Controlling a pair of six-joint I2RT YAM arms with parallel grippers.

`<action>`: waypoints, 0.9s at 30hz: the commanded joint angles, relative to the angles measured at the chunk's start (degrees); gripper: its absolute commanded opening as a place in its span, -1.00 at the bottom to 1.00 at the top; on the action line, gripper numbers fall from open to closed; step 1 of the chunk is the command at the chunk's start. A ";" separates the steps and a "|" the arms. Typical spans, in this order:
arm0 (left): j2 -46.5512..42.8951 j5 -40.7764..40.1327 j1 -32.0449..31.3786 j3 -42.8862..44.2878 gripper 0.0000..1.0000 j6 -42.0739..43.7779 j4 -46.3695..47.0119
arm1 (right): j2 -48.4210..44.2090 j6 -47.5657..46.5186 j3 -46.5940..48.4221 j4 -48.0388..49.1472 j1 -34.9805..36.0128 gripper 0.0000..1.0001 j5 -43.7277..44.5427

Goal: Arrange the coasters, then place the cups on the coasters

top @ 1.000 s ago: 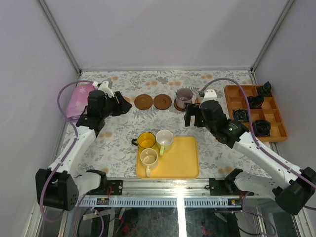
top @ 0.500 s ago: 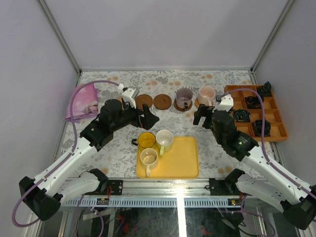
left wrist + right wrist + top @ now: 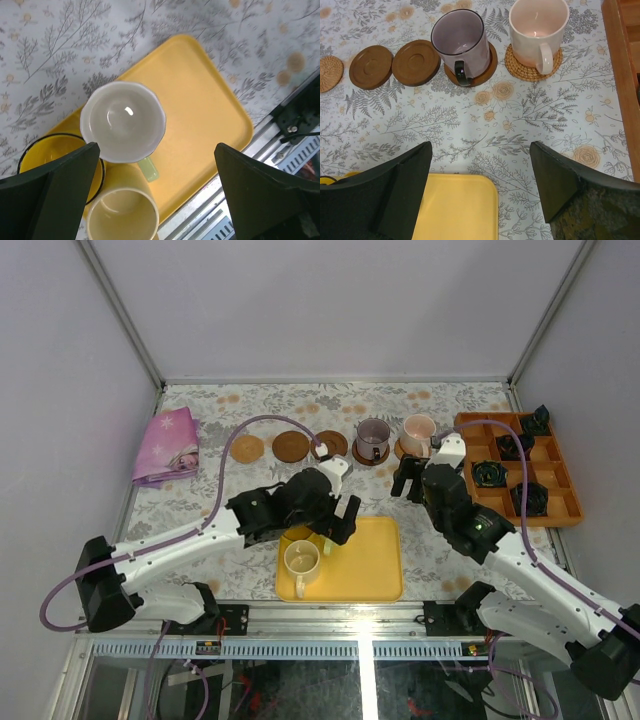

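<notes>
Five coasters lie in a row at the back: a tan one, two bare dark ones, a dark one under the grey-purple cup, and a woven tan one under the pink cup. On the yellow tray stand a white cup, a yellow cup and a cream cup. My left gripper hangs open above the white cup's green handle. My right gripper is open over bare table, short of the pink cup.
An orange divided tray with small black objects sits at the right edge. A pink cloth lies at the far left. The table's metal front rail runs just beyond the yellow tray.
My left gripper opened, left the tan coaster at the row's left end and swung right over the tray's cups. My right gripper barely moved.
</notes>
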 commanded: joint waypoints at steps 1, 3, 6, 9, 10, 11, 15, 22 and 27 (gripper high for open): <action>0.68 -6.80 -1.33 1.99 0.99 -1.91 -3.79 | -0.37 -0.54 2.12 0.33 0.33 0.68 -0.88; 0.38 -8.06 -1.36 2.01 0.99 -2.92 -3.61 | -0.38 -1.89 2.12 0.25 0.33 0.60 -2.37; -0.73 -7.87 -1.36 1.35 1.00 -4.65 -3.66 | 0.77 -2.49 2.50 -1.28 0.33 0.59 -2.66; -1.69 -6.81 -1.37 -0.19 0.96 -6.72 -4.27 | 2.26 -2.85 3.16 -2.41 0.33 0.58 -2.59; -1.80 -6.11 -1.34 -0.61 0.90 -7.22 -4.55 | 2.67 -2.89 3.30 -2.38 0.33 0.58 -2.49; -1.72 -5.38 -1.37 -1.11 0.82 -7.62 -4.63 | 3.04 -2.92 3.35 -2.16 0.29 0.58 -2.54; -0.77 -2.43 -1.61 -2.50 0.39 -9.31 -4.55 | 4.45 -2.98 3.62 -1.54 0.29 0.58 -2.90; 0.38 -0.96 -3.46 -4.70 -0.02 -11.62 -4.08 | 6.18 -3.74 4.06 -2.11 0.33 0.57 -2.90; 1.97 -0.16 -4.21 -5.09 -0.03 -12.64 -4.06 | 6.46 -3.77 4.17 -2.47 0.33 0.57 -4.35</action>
